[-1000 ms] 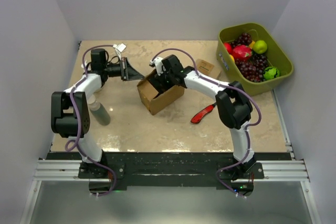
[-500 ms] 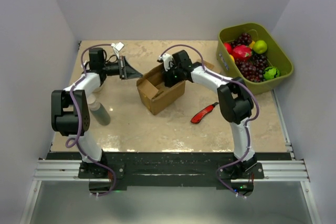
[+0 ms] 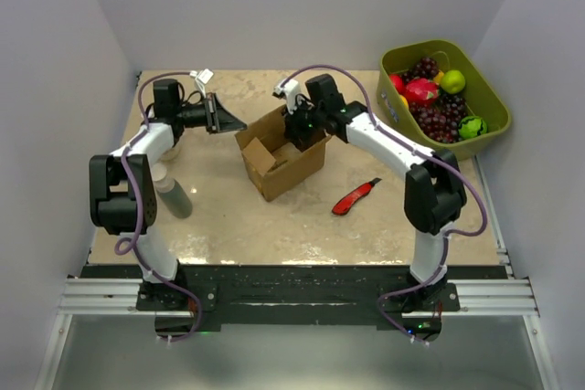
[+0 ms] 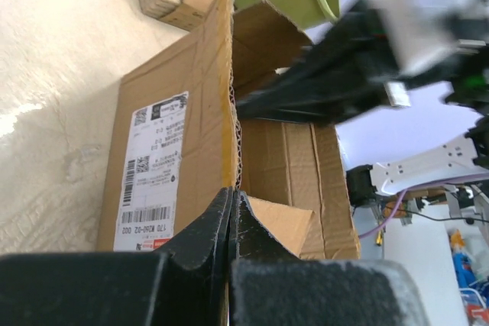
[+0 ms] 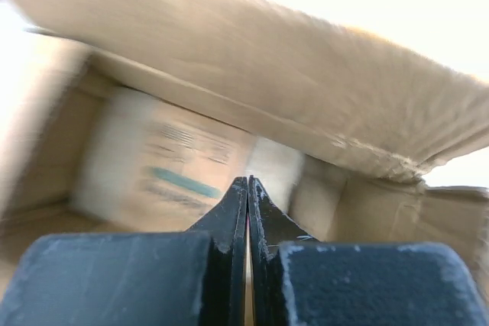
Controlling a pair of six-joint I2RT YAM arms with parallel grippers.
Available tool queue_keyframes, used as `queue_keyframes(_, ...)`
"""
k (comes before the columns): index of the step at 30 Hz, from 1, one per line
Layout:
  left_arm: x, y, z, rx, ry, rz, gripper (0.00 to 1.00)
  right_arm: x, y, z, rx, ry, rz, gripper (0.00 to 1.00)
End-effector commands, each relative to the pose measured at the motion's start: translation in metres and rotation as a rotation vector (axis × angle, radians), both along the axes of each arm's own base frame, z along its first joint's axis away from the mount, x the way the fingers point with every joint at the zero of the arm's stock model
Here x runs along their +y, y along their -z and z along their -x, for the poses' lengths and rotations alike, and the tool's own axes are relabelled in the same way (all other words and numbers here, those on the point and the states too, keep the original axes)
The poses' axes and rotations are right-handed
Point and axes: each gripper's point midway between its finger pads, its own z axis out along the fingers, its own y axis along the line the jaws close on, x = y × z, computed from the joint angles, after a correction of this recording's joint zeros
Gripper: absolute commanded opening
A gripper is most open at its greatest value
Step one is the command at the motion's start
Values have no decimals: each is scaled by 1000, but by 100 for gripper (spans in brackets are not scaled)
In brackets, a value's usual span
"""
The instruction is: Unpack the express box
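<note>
Jaws of the left gripper (image 4: 231,202) pinch a flap of the express box (image 4: 191,74), while those of the right gripper (image 5: 247,187), pressed together empty, likely must spread before reaching inside.

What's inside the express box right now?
The right gripper, shut, reaches into the open box. Its wrist view shows a pale surface with teal print inside, too blurred to identify. From above, the gripper and flaps hide it.
</note>
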Motion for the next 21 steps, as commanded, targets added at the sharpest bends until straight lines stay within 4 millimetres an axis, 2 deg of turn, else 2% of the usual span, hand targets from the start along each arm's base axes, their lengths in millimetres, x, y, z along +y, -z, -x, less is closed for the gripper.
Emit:
queue_keyframes(1,3,-9,-13,-79,-18,-33,0,21,-80,13,-144,-99,-119,0)
queue_keyframes(4,4,-8,-11,-80,-23,-46,0,20,-97,16,-177,-98,-129,0)
queue_keyframes(6,4,-12,-10,-91,-22,-46,0,14,-93,14,-161,-72,-96,0)
queue_keyframes(8,3,-20,-10,-123,-17,-38,0,14,-77,7,-127,-49,-59,0)
queue_keyframes(10,3,-26,-10,-136,-14,-35,0,13,-49,7,-63,-39,-17,0)
queue_keyframes(12,3,-30,-9,-148,-16,-36,0,14,-34,10,-41,-25,1,0)
queue_keyframes(16,1,-33,-3,-124,-11,-18,0,-1,11,32,32,-8,102,0)
queue_keyframes(18,-3,-46,1,-171,7,9,0,-5,22,41,43,2,140,0)
queue_keyframes(19,-5,-45,8,-117,2,40,0,-11,32,45,52,13,171,1)
queue_keyframes(20,-6,-55,9,-182,2,52,0,-13,34,47,51,20,184,5)
queue_keyframes(21,-6,-53,12,-165,10,64,0,-14,42,51,57,21,199,14)
